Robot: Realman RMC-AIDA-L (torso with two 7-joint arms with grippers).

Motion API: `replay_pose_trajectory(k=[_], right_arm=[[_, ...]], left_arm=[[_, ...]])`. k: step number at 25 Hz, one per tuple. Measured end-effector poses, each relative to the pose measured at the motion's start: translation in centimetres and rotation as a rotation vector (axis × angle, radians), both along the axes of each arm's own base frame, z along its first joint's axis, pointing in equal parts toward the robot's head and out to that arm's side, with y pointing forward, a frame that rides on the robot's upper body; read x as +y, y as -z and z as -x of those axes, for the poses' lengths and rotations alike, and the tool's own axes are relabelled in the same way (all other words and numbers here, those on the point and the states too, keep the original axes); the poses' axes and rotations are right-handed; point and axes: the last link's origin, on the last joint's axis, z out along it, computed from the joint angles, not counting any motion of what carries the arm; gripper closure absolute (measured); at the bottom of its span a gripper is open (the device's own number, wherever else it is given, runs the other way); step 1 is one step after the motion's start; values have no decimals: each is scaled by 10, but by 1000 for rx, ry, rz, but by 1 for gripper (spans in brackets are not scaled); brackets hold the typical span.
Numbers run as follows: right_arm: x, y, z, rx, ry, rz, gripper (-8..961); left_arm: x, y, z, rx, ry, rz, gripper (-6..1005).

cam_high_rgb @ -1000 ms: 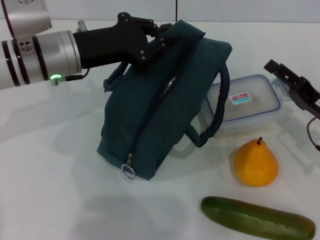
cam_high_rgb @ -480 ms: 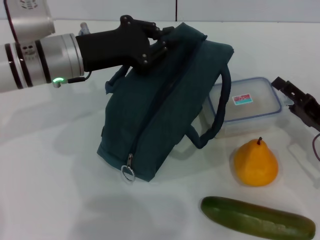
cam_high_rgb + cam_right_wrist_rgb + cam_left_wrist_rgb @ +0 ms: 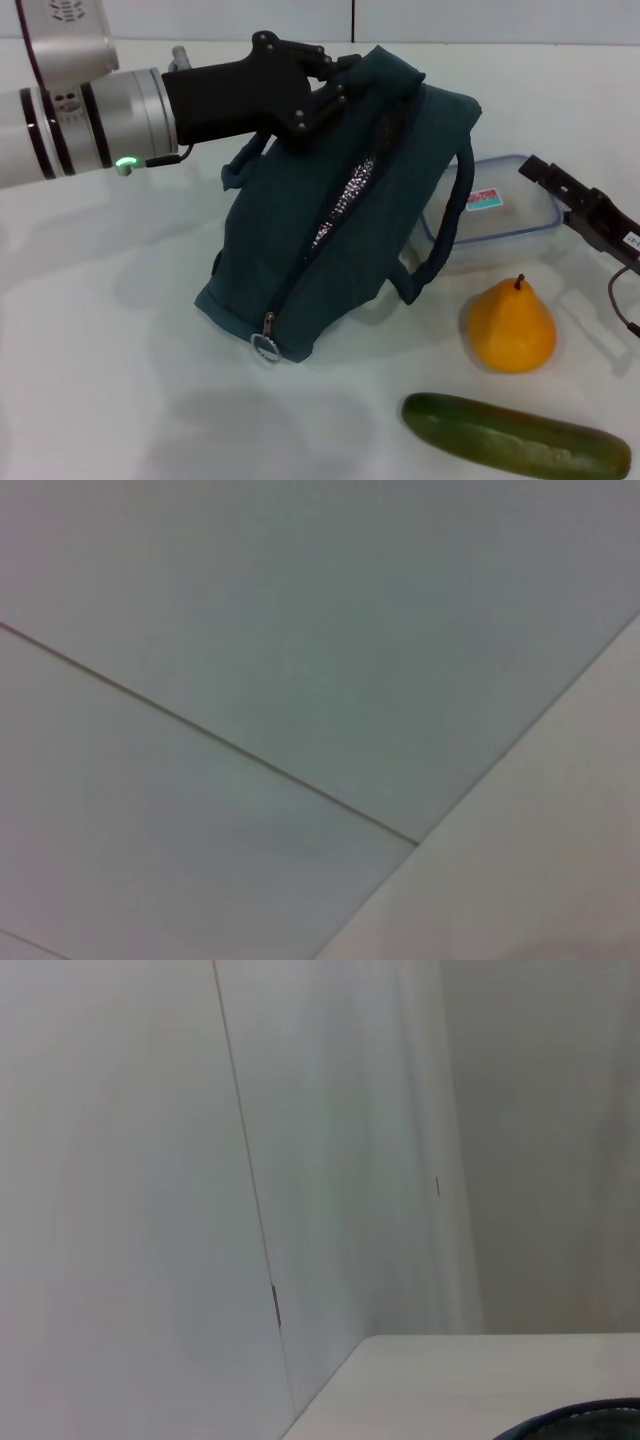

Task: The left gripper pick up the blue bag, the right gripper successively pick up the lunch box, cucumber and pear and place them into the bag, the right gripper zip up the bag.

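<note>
The blue bag (image 3: 330, 230) leans tilted on the white table, its zipper partly apart and showing silver lining; the ring pull (image 3: 265, 345) hangs at the near end. My left gripper (image 3: 335, 88) is shut on the bag's top edge and holds it up. A sliver of the bag (image 3: 590, 1420) shows in the left wrist view. The clear lunch box (image 3: 500, 215) lies behind the bag's right handle. My right gripper (image 3: 572, 205) hovers open at the box's right edge. The pear (image 3: 512, 325) stands in front of the box, with the cucumber (image 3: 515, 437) nearer still.
The white table (image 3: 100, 380) stretches bare to the left and front of the bag. A white wall (image 3: 450, 20) runs along the table's far edge. The right wrist view shows only wall and table surface.
The left gripper has shifted the bag right, and the zipper gap has widened. The right gripper has come down and leftward to the lunch box's right edge.
</note>
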Motion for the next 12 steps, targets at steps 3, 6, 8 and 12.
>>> replay_pose_trajectory(k=[3, 6, 8, 12], right_arm=[[2, -3, 1, 8, -4, -17, 98], [4, -4, 3, 13, -6, -28, 99], [5, -4, 4, 15, -8, -30, 99], [8, -5, 6, 20, -9, -35, 99]], left_arm=[[0, 0, 0, -1, 0, -1, 869], [0, 0, 0, -1, 0, -2, 870], [0, 0, 0, -1, 0, -2, 870], [0, 0, -1, 3, 16, -17, 870]])
